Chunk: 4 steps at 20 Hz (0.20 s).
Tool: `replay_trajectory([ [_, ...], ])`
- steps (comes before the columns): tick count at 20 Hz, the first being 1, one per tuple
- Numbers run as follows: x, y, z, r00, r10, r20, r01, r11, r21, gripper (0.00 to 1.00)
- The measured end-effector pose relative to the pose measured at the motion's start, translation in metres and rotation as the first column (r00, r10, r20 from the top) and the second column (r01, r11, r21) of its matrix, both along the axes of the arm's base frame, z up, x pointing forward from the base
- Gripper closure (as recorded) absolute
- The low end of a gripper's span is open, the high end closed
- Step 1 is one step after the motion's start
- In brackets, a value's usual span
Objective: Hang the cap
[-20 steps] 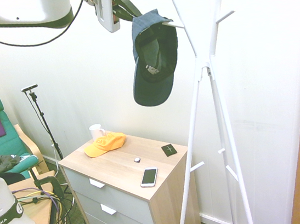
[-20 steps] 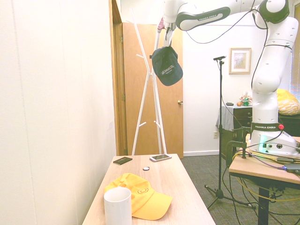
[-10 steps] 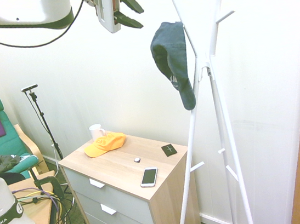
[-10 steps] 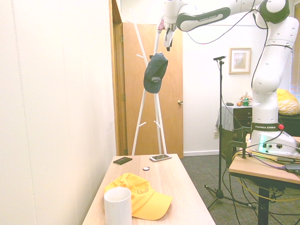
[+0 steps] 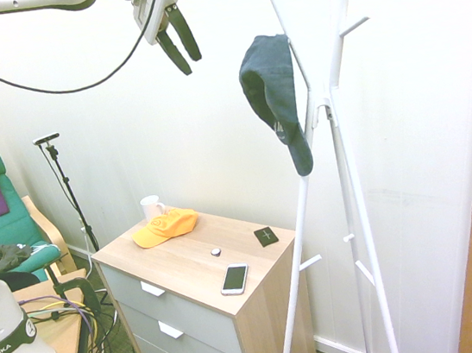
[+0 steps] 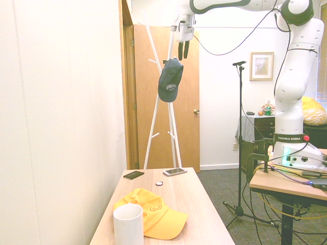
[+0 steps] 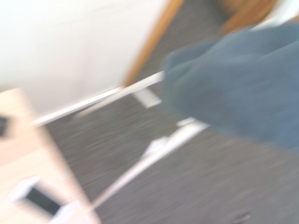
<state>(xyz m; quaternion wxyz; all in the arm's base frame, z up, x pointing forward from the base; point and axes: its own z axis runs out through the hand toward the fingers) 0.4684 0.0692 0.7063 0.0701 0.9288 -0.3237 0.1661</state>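
Observation:
The dark blue-grey cap (image 5: pixel 273 93) hangs by itself from an upper peg of the white coat stand (image 5: pixel 338 154), brim pointing down. From the other side, the cap (image 6: pixel 170 80) shows small white lettering. In the wrist view the cap (image 7: pixel 238 79) is a blurred blue mass. My gripper (image 5: pixel 179 45) is open and empty, up and to the left of the cap, clear of it. Seen in the second exterior view, the gripper (image 6: pixel 183 50) hovers just above the cap.
A wooden chest of drawers (image 5: pixel 171 276) below holds an orange-yellow cap (image 5: pixel 164 227), a white mug (image 5: pixel 151 208), a phone (image 5: pixel 235 278), a small black card (image 5: pixel 266 236) and a small round thing (image 5: pixel 215 251). A wooden door (image 6: pixel 153 102) stands behind the coat stand.
The gripper opened and let go of the cap, which swung down to hang on the peg. The gripper then pulled away from the stand.

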Motion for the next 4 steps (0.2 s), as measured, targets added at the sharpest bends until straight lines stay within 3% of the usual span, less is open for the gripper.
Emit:
replay_trajectory([
  [4, 0.0081, 0.0040, -0.0066, 0.994, -0.024, -0.107, 0.040, 0.988, 0.149, 0.00],
])
